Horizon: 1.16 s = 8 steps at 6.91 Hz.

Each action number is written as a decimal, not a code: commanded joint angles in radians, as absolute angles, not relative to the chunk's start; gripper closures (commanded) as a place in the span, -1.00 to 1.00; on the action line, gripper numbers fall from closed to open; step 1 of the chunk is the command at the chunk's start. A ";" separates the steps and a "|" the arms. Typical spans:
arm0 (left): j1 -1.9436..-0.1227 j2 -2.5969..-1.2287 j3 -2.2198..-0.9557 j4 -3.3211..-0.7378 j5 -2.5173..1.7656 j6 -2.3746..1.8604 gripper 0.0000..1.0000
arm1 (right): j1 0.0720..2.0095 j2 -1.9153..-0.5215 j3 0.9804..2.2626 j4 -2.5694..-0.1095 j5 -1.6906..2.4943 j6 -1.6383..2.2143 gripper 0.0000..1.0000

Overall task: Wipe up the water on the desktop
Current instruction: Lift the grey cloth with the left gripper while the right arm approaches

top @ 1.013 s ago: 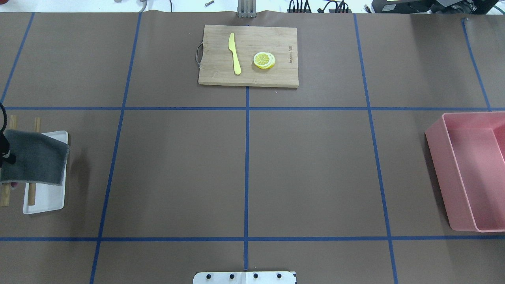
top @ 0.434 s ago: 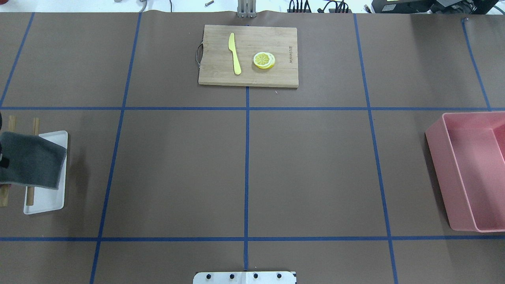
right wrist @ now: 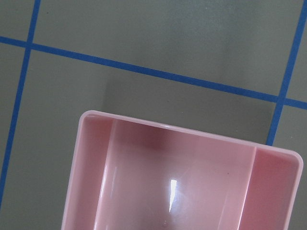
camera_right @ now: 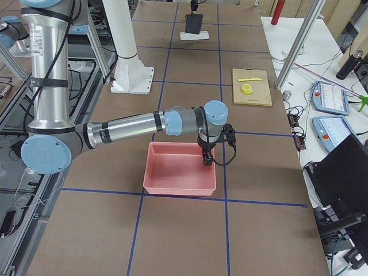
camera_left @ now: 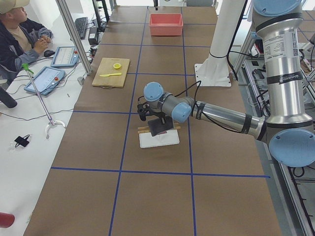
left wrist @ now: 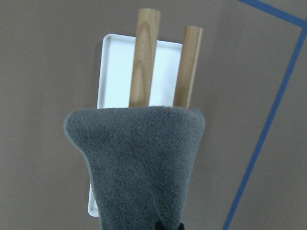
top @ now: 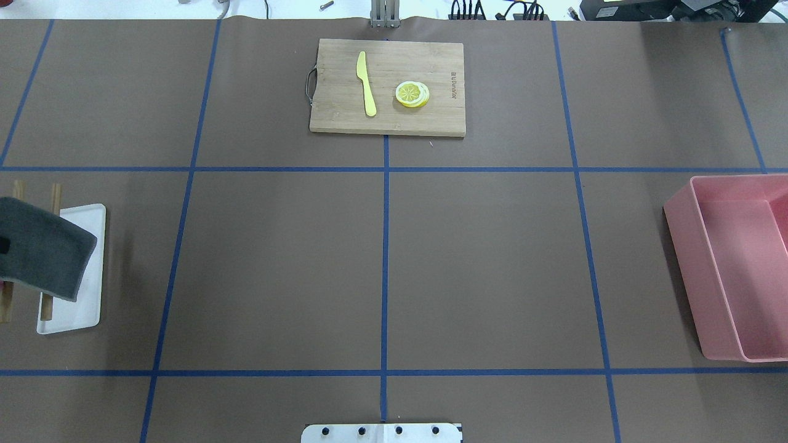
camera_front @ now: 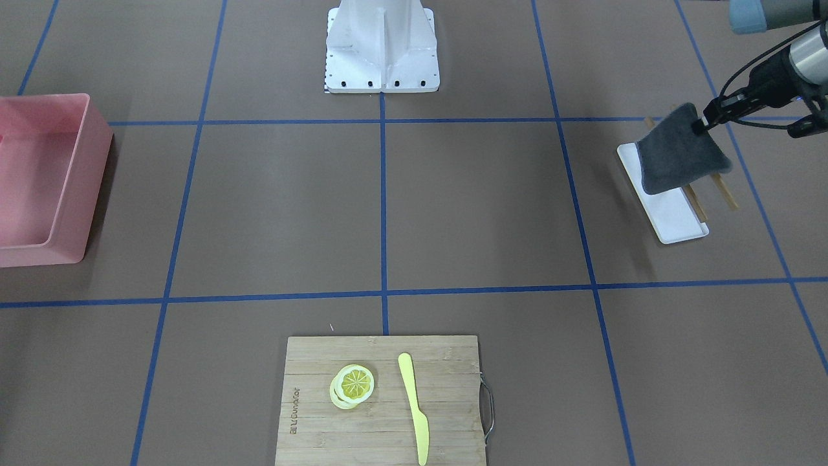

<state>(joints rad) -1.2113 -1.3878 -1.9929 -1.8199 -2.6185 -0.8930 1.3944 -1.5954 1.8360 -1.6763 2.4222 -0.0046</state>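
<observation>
The desktop (top: 277, 264) is a brown surface with a blue tape grid; I see no water on it. My left gripper (camera_front: 700, 125) is shut on the corner of a grey cloth (camera_front: 679, 158), which hangs above a white tray (camera_front: 673, 217). The cloth also shows at the left edge of the overhead view (top: 40, 252) and in the left wrist view (left wrist: 139, 163). My right gripper (camera_right: 207, 156) hangs over the pink bin (camera_right: 179, 168). I cannot tell whether it is open or shut; its fingers do not show in the right wrist view.
Two wooden sticks (left wrist: 144, 57) lie along one long side of the white tray (left wrist: 115, 67). A bamboo cutting board (top: 388, 86) at the far middle carries a yellow knife (top: 366, 83) and lemon slices (top: 412, 93). The pink bin (top: 729, 264) stands at the right edge. An operator (camera_left: 19, 34) sits beyond the table.
The grey cloth has shifted left toward the overhead view's edge and tilted, uncovering more of the white tray. My left gripper rose and closed; nothing else moved.
</observation>
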 commanded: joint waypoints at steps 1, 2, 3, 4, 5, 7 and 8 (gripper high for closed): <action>-1.270 -1.458 -2.020 -1.818 -2.671 -0.897 1.00 | 1.394 -1.565 1.838 -1.675 2.422 -0.005 -1.00; -1.267 -1.513 -2.013 -1.816 -2.665 -0.905 1.00 | 1.387 -1.536 1.838 -1.675 2.422 -0.003 -1.00; -1.259 -1.620 -1.988 -1.818 -2.661 -1.007 1.00 | 1.365 -1.508 1.838 -1.675 2.422 -0.003 -1.00; -1.238 -1.740 -1.961 -1.816 -2.654 -1.123 1.00 | 1.341 -1.473 1.839 -1.675 2.421 0.024 -1.00; -1.165 -1.831 -1.951 -1.816 -2.614 -1.235 1.00 | 1.307 -1.421 1.845 -1.671 2.415 0.111 -1.00; -1.057 -2.050 -1.875 -1.815 -2.514 -1.467 1.00 | 1.211 -1.300 1.861 -1.550 2.337 0.338 -1.00; -1.030 -2.100 -1.862 -1.815 -2.470 -1.503 1.00 | 1.131 -1.267 1.864 -1.442 2.233 0.460 -1.00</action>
